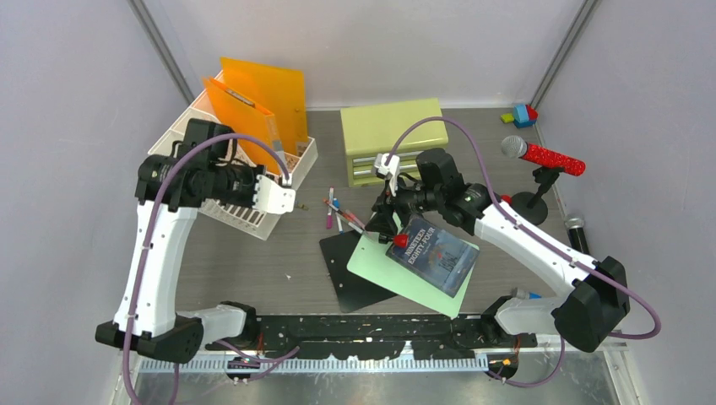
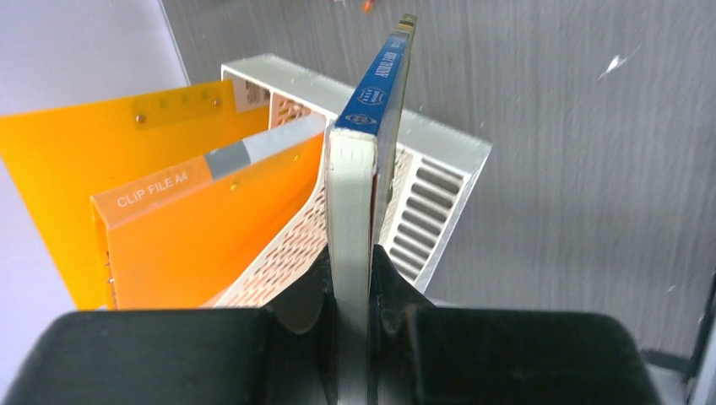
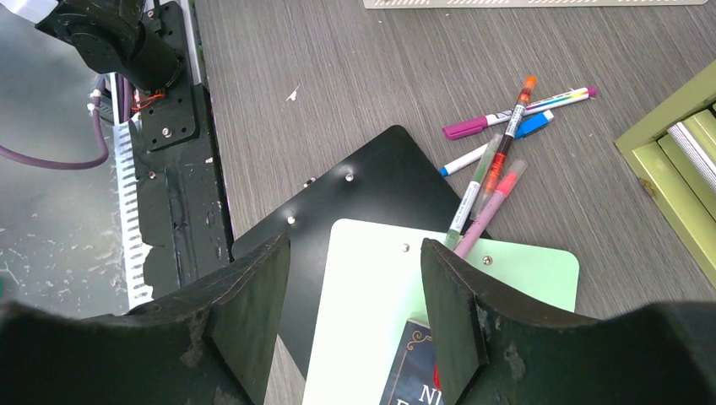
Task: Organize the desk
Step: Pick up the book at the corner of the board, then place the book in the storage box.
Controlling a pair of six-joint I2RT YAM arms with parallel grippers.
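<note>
The worktop (image 1: 253, 270) runs from the black rail (image 1: 363, 325) at 6 o'clock to the wall (image 1: 380, 51) at 12. At 10 o'clock, one white tray (image 1: 245, 221) holds two orange files (image 1: 279, 93). There the left end effector (image 2: 350, 270) is clamped on one blue-spined book (image 2: 376, 101). At centre lie five pens (image 3: 498, 160), one black clipboard (image 3: 380, 181), one green clipboard (image 3: 371, 321) and one novel (image 1: 432, 253). The right end effector (image 3: 355, 245) hangs over them, jaws wide and empty. Two microphones (image 1: 549, 156) are at 3 o'clock.

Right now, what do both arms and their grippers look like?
The left arm and right arm both have white links with black joints and black bases, and a looping purple cable runs along each. The left gripper and right gripper have matte black, wedge-shaped fingers. Small light markings are visible.
</note>
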